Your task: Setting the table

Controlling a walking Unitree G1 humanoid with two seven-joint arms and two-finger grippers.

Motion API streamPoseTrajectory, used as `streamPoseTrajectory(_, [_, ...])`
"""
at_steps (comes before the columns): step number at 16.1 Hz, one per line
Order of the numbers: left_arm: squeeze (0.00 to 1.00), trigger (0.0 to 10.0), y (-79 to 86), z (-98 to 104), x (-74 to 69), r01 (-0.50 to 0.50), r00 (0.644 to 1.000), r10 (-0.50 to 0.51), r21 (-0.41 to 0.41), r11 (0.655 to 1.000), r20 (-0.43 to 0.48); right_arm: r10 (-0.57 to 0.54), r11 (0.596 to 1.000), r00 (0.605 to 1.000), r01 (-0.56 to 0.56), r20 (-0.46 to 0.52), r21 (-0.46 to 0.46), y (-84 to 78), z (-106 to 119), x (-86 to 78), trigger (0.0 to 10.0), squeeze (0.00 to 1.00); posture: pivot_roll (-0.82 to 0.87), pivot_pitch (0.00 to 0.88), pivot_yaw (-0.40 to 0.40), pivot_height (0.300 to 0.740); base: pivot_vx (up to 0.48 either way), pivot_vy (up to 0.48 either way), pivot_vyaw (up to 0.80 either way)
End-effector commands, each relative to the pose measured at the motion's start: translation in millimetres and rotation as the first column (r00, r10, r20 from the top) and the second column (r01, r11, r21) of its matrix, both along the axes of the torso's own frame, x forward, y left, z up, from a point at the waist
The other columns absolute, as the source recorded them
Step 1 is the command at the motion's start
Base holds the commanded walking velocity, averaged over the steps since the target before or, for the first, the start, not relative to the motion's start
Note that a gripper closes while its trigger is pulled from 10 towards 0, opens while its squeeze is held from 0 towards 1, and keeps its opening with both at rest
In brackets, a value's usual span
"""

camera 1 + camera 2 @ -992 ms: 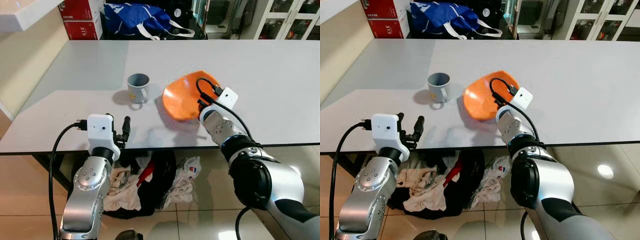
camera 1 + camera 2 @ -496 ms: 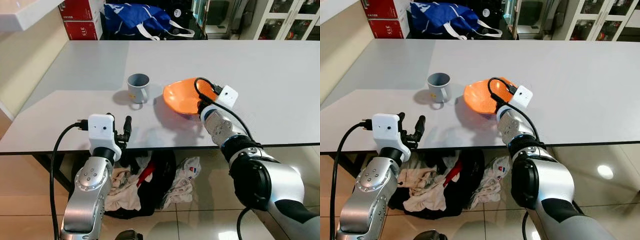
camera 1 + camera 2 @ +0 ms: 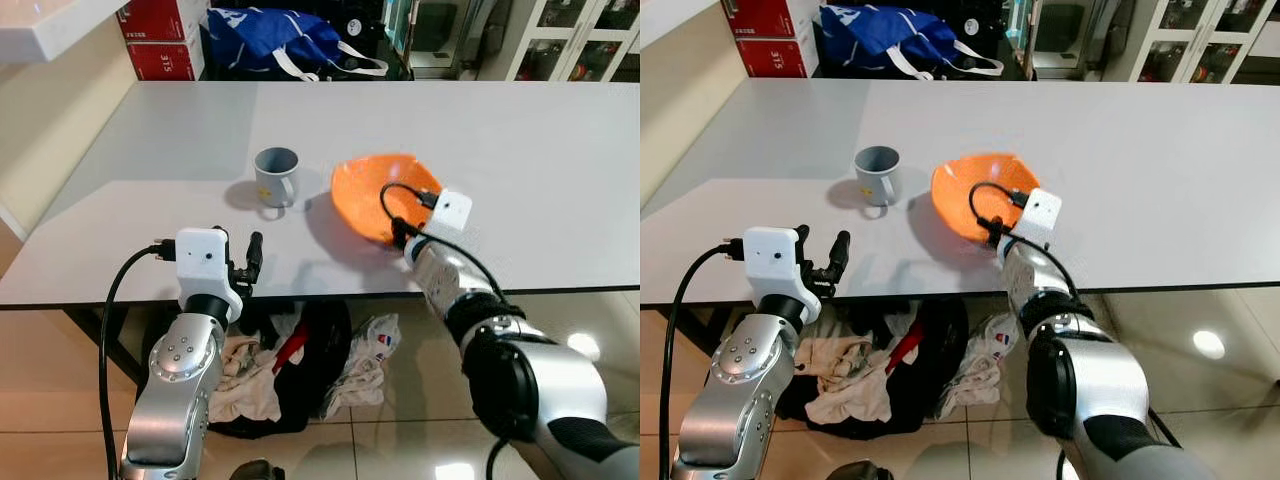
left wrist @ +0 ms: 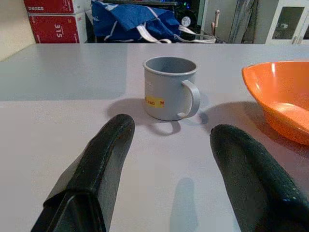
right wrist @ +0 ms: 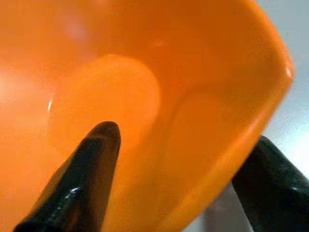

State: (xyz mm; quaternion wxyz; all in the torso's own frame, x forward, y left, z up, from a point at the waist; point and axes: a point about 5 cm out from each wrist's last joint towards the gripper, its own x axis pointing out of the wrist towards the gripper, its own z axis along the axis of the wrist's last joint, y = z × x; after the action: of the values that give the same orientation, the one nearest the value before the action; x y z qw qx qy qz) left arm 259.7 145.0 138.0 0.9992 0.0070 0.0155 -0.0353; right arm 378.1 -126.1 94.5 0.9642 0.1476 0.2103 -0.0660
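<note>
**Operator:** Where the right arm reaches over the near table edge, what does your right gripper (image 5: pixel 178 179) have hold of?

**Monitor:** You have the orange bowl (image 3: pixel 378 192) clamped by its near wall. In the right wrist view, 1 black finger (image 5: pixel 82 174) lies inside the bowl and the other sits outside, under the rim, so the 2 fingers are closed onto the wall. The bowl is tilted, its opening facing up and toward the robot, over the grey table (image 3: pixel 520 140) near the front edge.

**Operator:** And the cup?

**Monitor:** You will find the grey mug (image 3: pixel 276 176) upright on the table, just beside the bowl on the robot's left and apart from it, with its handle turned toward the front edge.

**Operator:** State of the left side?

**Monitor:** Your left gripper (image 4: pixel 166 159) hovers at the near table edge, short of the mug. Its 2 fingers stand well apart and hold nothing; the mug shows between them, farther along the table.

**Operator:** Anything else in view?

**Monitor:** You can see a blue bag (image 3: pixel 270 35) and red boxes (image 3: pixel 160 40) beyond the far edge, and a heap of clothes (image 3: pixel 290 370) on the floor under the table.
</note>
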Motion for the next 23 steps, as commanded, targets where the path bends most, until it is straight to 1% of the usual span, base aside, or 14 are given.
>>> streamPoseTrajectory(1, [0.00, 10.0, 0.1, 1.4, -1.4, -0.003, 1.000, 0.003, 0.006, 1.000, -0.002, 0.026, 0.998, 0.999, -0.024, 0.042, -0.055, 0.8, 6.9, 3.2, 10.0, 1.00, 0.08, 0.000, -0.004, 0.740, 0.000, 0.000, 0.00])
streamPoseTrajectory(2, [0.00, 10.0, 0.3, 1.4, -0.8, -0.002, 1.000, 0.002, 0.006, 1.000, -0.001, 0.071, 0.989, 0.988, -0.052, 0.136, -0.138, 3.7, 23.2, 9.9, 10.0, 0.00, 0.08, 0.000, -0.003, 0.740, 0.000, 0.000, 0.00])
streamPoseTrajectory(3, [0.00, 10.0, 0.4, 1.4, -0.6, -0.002, 1.000, 0.002, 0.007, 1.000, 0.000, 0.085, 0.985, 0.983, -0.059, 0.165, -0.161, 4.8, 28.4, 11.8, 10.0, 0.00, 0.08, 0.000, -0.003, 0.740, 0.000, 0.000, 0.00])
streamPoseTrajectory(5, [0.00, 10.0, 0.1, 1.8, 1.5, -0.002, 1.000, 0.002, 0.006, 1.000, 0.003, 0.154, 0.964, 0.950, -0.084, 0.271, -0.253, 11.1, 49.2, 18.0, 10.0, 0.00, 0.07, 0.000, -0.002, 0.740, 0.000, 0.000, 0.00])
streamPoseTrajectory(6, [0.00, 10.0, -0.4, 2.2, 2.0, -0.001, 1.000, 0.001, 0.005, 1.000, 0.005, 0.162, 0.961, 0.941, -0.082, 0.296, -0.265, 12.2, 54.0, 19.1, 10.0, 0.00, 0.07, 0.000, -0.002, 0.740, 0.000, 0.000, 0.00])
streamPoseTrajectory(7, [0.00, 10.0, -1.1, 2.6, 2.5, 0.000, 1.000, 0.000, 0.005, 1.000, 0.008, 0.166, 0.958, 0.919, -0.064, 0.357, -0.280, 13.3, 64.5, 21.0, 10.0, 0.00, 0.06, 0.000, -0.001, 0.740, 0.000, 0.000, 0.00])
streamPoseTrajectory(9, [0.00, 10.0, -1.0, 2.1, 2.6, -0.003, 1.000, 0.003, 0.004, 1.000, 0.009, 0.187, 0.947, 0.887, -0.049, 0.422, -0.317, 13.8, 75.4, 22.0, 10.0, 0.00, 0.06, 0.000, -0.002, 0.740, 0.000, 0.000, 0.00])
streamPoseTrajectory(11, [0.00, 10.0, -1.1, 2.0, 2.8, -0.004, 1.000, 0.003, 0.004, 1.000, 0.008, 0.197, 0.942, 0.883, -0.050, 0.427, -0.332, 10.1, 74.5, 21.1, 10.0, 0.00, 0.06, 0.000, -0.001, 0.740, 0.000, 0.000, 0.00])
streamPoseTrajectory(13, [0.00, 10.0, -1.6, 2.0, 3.0, 0.001, 1.000, -0.001, 0.003, 1.000, 0.009, 0.177, 0.948, 0.905, -0.051, 0.388, -0.314, 5.7, 60.6, 17.3, 10.0, 0.00, 0.06, 0.000, 0.000, 0.740, 0.000, 0.000, 0.00])
streamPoseTrajectory(15, [0.00, 10.0, -1.8, 1.6, 2.9, 0.002, 1.000, -0.002, 0.001, 1.000, 0.007, 0.177, 0.948, 0.908, -0.054, 0.379, -0.314, 6.3, 54.4, 14.4, 10.0, 0.00, 0.06, 0.000, 0.001, 0.740, 0.000, 0.000, 0.00])
streamPoseTrajectory(18, [0.00, 10.0, -1.6, 0.8, 2.6, 0.003, 1.000, -0.003, 0.001, 1.000, 0.005, 0.189, 0.941, 0.892, -0.044, 0.410, -0.336, 3.7, 58.7, 14.1, 10.0, 0.00, 0.06, 0.000, 0.004, 0.740, 0.000, 0.000, 0.00])
streamPoseTrajectory(20, [0.00, 10.0, -1.2, 1.2, 4.3, 0.004, 1.000, -0.004, 0.004, 1.000, 0.009, 0.195, 0.926, 0.856, 0.000, 0.479, -0.377, -11.4, 75.5, 16.1, 10.0, 0.00, 0.05, 0.000, 0.001, 0.740, 0.000, 0.000, 0.00])
streamPoseTrajectory(22, [0.00, 10.0, -0.8, 1.7, 6.8, 0.003, 1.000, -0.003, 0.003, 1.000, 0.014, 0.193, 0.906, 0.822, 0.060, 0.536, -0.419, -32.7, 90.0, 14.4, 10.0, 0.00, 0.04, 0.000, 0.000, 0.740, 0.000, 0.000, 0.00])
streamPoseTrajectory(23, [0.00, 10.0, -0.7, 1.9, 7.6, 0.003, 1.000, -0.003, 0.003, 1.000, 0.016, 0.177, 0.901, 0.816, 0.092, 0.550, -0.425, -41.8, 93.5, 13.3, 10.0, 0.00, 0.04, 0.000, 0.001, 0.740, 0.000, 0.000, 0.00])
